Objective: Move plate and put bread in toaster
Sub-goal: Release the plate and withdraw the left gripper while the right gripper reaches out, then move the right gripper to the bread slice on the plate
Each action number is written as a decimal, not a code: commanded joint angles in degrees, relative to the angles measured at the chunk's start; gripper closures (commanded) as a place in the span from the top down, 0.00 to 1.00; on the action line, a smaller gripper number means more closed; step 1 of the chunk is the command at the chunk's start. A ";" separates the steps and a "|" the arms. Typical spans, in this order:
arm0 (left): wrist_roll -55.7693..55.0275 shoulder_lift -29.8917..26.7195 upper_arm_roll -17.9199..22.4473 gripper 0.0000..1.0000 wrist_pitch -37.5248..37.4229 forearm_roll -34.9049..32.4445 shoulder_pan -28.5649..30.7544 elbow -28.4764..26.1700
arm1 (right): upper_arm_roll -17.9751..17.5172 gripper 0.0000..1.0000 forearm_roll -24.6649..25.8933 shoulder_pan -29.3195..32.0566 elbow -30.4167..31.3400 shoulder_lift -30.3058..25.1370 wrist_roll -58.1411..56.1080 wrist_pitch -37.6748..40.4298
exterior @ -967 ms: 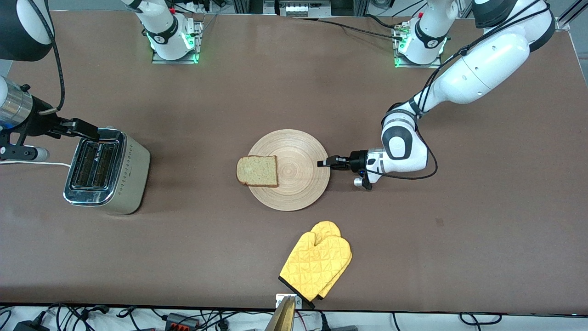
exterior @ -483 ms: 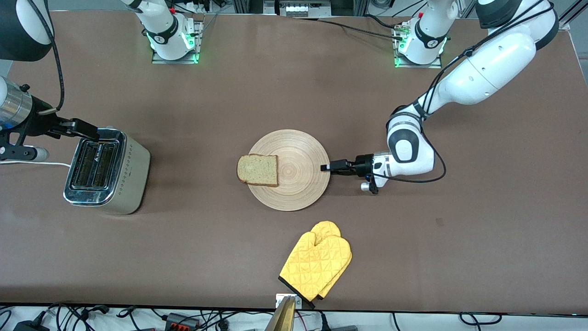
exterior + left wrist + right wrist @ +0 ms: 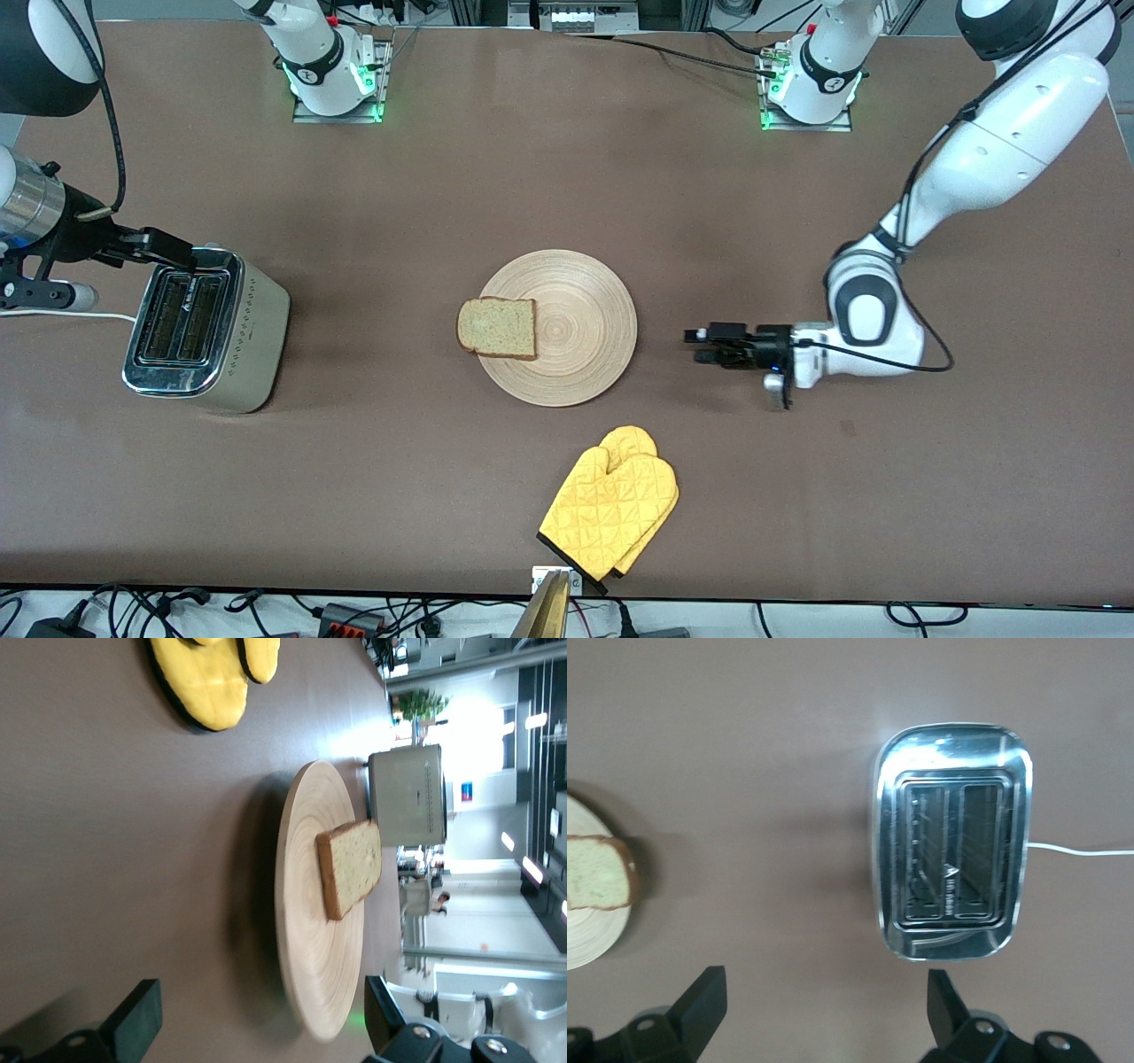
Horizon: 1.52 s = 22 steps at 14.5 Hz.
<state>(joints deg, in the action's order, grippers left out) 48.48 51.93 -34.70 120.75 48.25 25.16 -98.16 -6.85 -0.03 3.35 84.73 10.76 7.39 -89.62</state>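
The light-wood plate (image 3: 580, 359) lies mid-table. The bread (image 3: 497, 328) rests on its edge toward the right arm's end and overhangs the rim a little. The silver toaster (image 3: 205, 330) stands at the right arm's end with both slots empty. My left gripper (image 3: 700, 346) is low beside the plate, toward the left arm's end, open, empty and clear of the rim. The left wrist view shows the plate (image 3: 310, 939), the bread (image 3: 353, 866) and the toaster (image 3: 409, 796) past my left gripper (image 3: 257, 1028). My right gripper (image 3: 173, 251) hangs open and empty over the toaster (image 3: 952, 864).
A yellow oven mitt (image 3: 611, 509) lies near the table's front edge, nearer the front camera than the plate. The toaster's white cord (image 3: 89, 315) trails off the right arm's end of the table.
My left gripper has opened, let go of the plate's rim and drawn back toward the left arm's end. The plate, the bread and the right arm have stayed put.
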 commanded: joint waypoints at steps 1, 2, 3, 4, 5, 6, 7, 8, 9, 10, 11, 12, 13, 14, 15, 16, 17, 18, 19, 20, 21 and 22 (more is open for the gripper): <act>0.03 -0.78 5.24 1.00 -11.38 -9.09 -1.07 8.13 | -0.35 1.00 -2.69 -0.27 0.61 -1.00 -0.01 1.12; -0.84 -0.87 6.30 1.00 -15.07 -12.18 -0.73 10.51 | -0.27 1.00 -4.78 -0.10 0.61 -0.48 -0.01 1.12; -2.76 -0.87 7.44 1.00 -19.72 -15.78 -0.64 13.84 | -0.18 1.00 -6.55 0.16 0.70 0.05 -0.01 1.12; -5.04 -0.87 8.23 1.00 -24.38 -19.47 -0.55 17.18 | -0.18 1.00 -7.78 0.34 0.79 1.18 0.08 1.47; -7.50 -0.96 8.59 1.00 -28.17 -23.07 -0.55 20.00 | -0.18 1.00 -9.62 0.34 0.87 2.15 0.77 1.64; -10.22 -1.04 8.59 1.00 -31.95 -26.85 -0.46 23.16 | -0.09 1.00 -11.81 0.43 1.22 3.12 1.04 1.47; -12.86 -1.48 8.59 1.00 -35.38 -29.85 -0.55 25.54 | 0.00 1.00 -13.14 0.43 1.31 4.52 1.04 1.38; -16.02 -2.09 8.51 1.00 -38.72 -33.44 -0.55 27.65 | 0.00 1.00 -15.94 0.78 1.31 6.45 1.04 0.86; -18.92 -2.71 8.25 1.00 -41.36 -36.09 -0.63 29.07 | 0.09 1.00 -21.19 1.91 1.31 8.12 0.96 0.77; -22.00 -3.76 7.98 1.00 -44.17 -39.07 -1.16 30.39 | 0.17 1.00 -26.81 3.49 1.40 9.62 0.96 0.94; -24.64 -4.99 7.89 1.00 -46.03 -42.06 -1.77 31.27 | 0.18 1.00 -30.87 4.64 1.40 11.20 0.09 0.77; -27.19 -6.74 7.80 1.00 -47.00 -45.49 -3.00 31.63 | 0.18 1.00 -31.95 5.00 1.32 11.91 -0.62 0.16; -29.13 -8.67 7.89 1.00 -47.01 -49.26 -4.57 31.63 | 0.18 1.00 -31.62 4.13 2.27 11.57 -0.80 -0.98; -31.06 -10.43 7.80 1.00 -47.01 -52.69 -6.16 31.54 | 0.18 1.00 -31.18 2.90 4.80 10.52 -0.80 -3.95; -32.91 -12.01 7.80 1.00 -47.01 -55.69 -7.48 31.54 | 0.18 1.00 -30.82 1.41 8.48 9.21 -0.80 -8.50; -34.84 -13.68 7.80 1.00 -47.10 -57.72 -8.53 31.63 | -0.09 1.00 -30.82 0.35 12.44 7.89 -0.80 -13.60; -37.73 -15.79 7.89 1.00 -47.01 -59.56 -9.50 31.46 | -0.18 1.00 -30.82 -1.83 17.17 6.14 -0.89 -19.82; -41.33 -17.72 7.80 1.00 -47.01 -61.85 -10.30 31.45 | -0.18 1.00 -30.73 -4.81 21.75 4.38 -0.89 -25.98; -43.97 -19.14 7.80 1.00 -47.01 -63.78 -11.43 31.45 | -0.18 1.00 -30.82 -6.58 24.84 3.32 -0.89 -30.04; -45.83 -20.98 7.80 1.00 -46.93 -65.19 -11.79 31.45 | -0.18 1.00 -30.73 -7.04 26.35 3.13 -0.98 -31.82; -47.59 -22.56 7.80 1.00 -46.58 -65.29 -11.71 31.45 | -0.26 1.00 -30.73 -7.56 27.58 3.13 -1.41 -32.54; -49.26 -23.62 7.72 1.00 -46.23 -65.12 -11.36 31.89 | -0.26 1.00 -30.82 -9.14 30.29 1.82 -1.68 -35.94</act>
<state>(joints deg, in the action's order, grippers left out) 2.39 31.55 -27.44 74.29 -15.62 13.46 -65.83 -7.42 -30.28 -4.68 108.47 16.88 6.77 -120.98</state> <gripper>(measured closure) 0.000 0.000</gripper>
